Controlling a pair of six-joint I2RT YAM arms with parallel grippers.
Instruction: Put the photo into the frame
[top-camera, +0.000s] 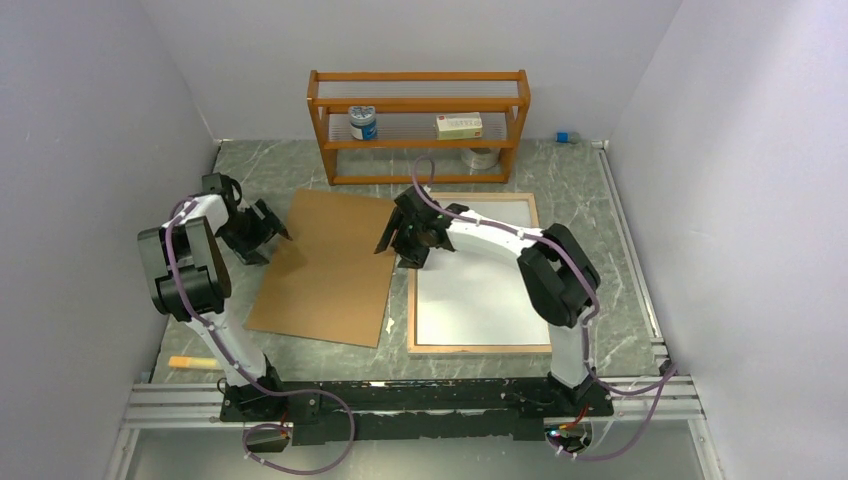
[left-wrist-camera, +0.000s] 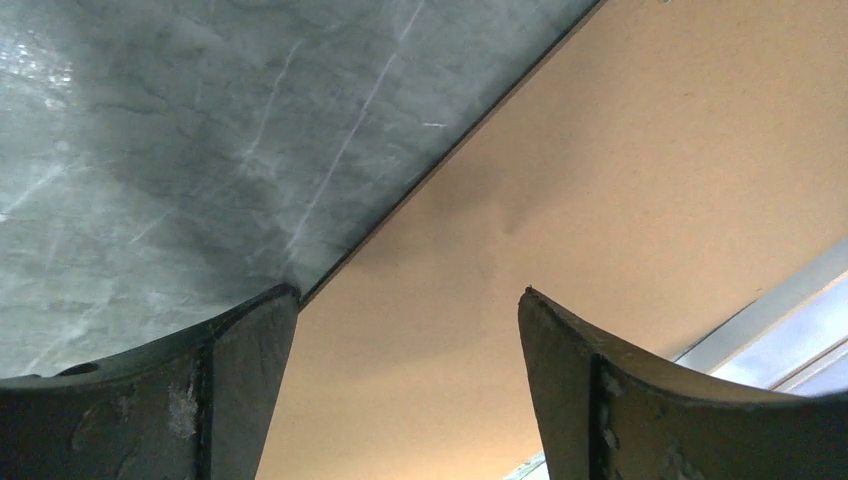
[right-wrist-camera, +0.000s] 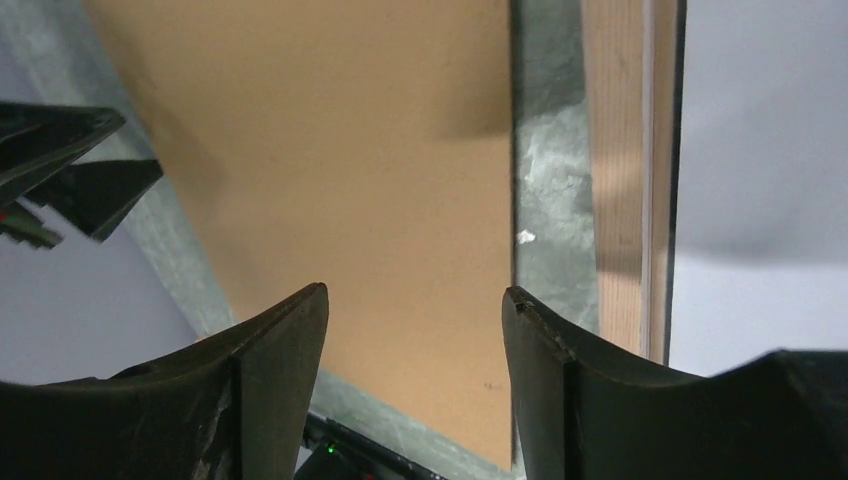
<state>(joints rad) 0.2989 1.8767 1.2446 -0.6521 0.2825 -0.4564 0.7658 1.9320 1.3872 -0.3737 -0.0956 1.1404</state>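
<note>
The frame (top-camera: 414, 300) lies flat on the right half of the table, light wood rim up, and its inside is plain white. I cannot tell whether that white surface is the photo. The rim (right-wrist-camera: 615, 150) also runs down the right wrist view. A brown backing board (top-camera: 325, 265) lies flat to the frame's left. My left gripper (top-camera: 265, 228) hangs open at the board's far left edge, nothing between its fingers (left-wrist-camera: 408, 300). My right gripper (top-camera: 400, 238) is open and empty above the board's far right corner, beside the frame (right-wrist-camera: 413, 295).
An orange shelf rack (top-camera: 420, 125) stands at the back with a jar (top-camera: 362, 122), a small box (top-camera: 459, 125) and a metal roll (top-camera: 481, 157). A yellow stick (top-camera: 192, 362) lies near the left arm's base. White walls close in on three sides.
</note>
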